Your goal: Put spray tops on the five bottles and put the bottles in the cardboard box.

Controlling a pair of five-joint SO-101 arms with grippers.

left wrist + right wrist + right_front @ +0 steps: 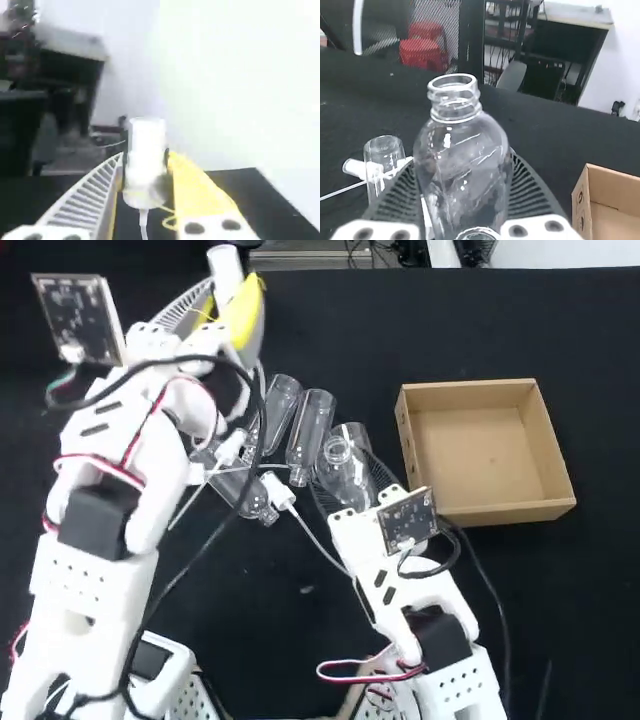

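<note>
While left end effector [234, 292] tight on spray top [144, 160], right [465, 192] around bottle [461, 142].

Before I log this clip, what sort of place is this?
Likely a robotics lab or workshop: a black cloth-covered table, a dark desk with cables and equipment underneath, and a plain white wall.

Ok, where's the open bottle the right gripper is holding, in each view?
High view: open bottle mid-picture, just left of the cardboard box.
Left wrist view: looks outward past its own spray top.
Right wrist view: mid-picture, close up.
Shared landmark: the cardboard box, at the right wrist picture's lower right corner.
</note>
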